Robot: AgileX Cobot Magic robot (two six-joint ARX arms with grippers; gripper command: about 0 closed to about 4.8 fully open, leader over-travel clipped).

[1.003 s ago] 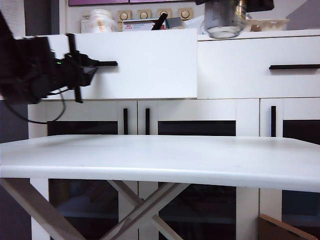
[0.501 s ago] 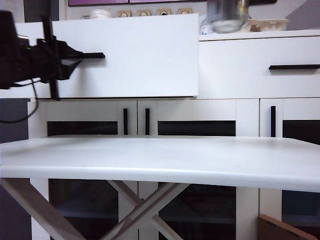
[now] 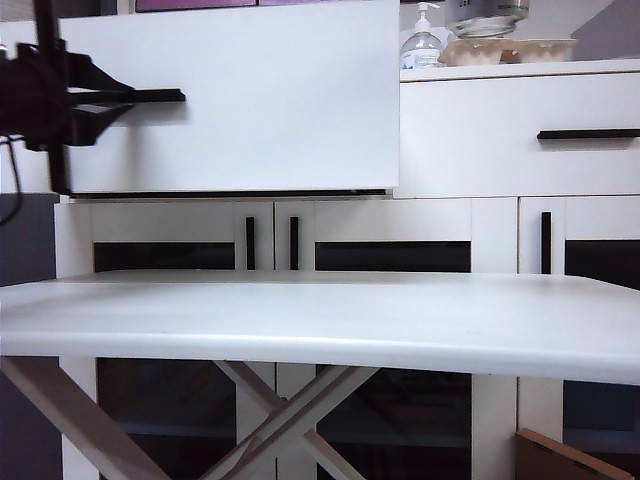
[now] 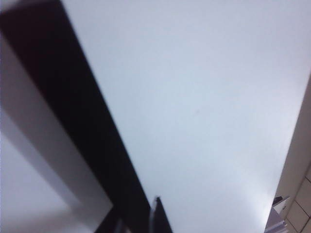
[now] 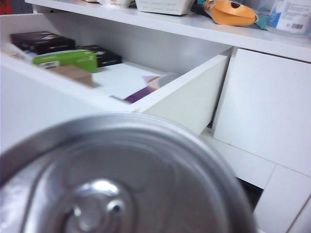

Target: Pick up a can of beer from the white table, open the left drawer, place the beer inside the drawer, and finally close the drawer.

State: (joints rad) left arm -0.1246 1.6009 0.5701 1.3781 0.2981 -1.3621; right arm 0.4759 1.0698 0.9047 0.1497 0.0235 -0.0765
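Observation:
The left drawer (image 3: 260,100) stands pulled far out, its white front filling the upper left of the exterior view. My left gripper (image 3: 120,97) is shut on its black bar handle (image 3: 165,96). In the left wrist view the handle (image 4: 73,111) runs slantwise across the drawer front (image 4: 204,97), with my left gripper (image 4: 146,221) closed round it. The can of beer (image 3: 487,15) hangs high above the cabinet top on the right. Its silver lid (image 5: 112,184) fills the right wrist view and hides my right gripper's fingers, which hold it. Beyond it lies the open drawer's inside (image 5: 121,77). The white table (image 3: 320,320) is bare.
Dark boxes (image 5: 41,41), a green box (image 5: 73,59) and papers lie in the open drawer. A pump bottle (image 3: 424,45) and an egg carton (image 3: 515,48) stand on the cabinet top. The right drawer (image 3: 520,140) is closed. Glass-door cupboards lie below.
The left gripper has drawn the handle towards the camera and to the left, so the drawer front looms larger. The can has risen to the top edge of the exterior view.

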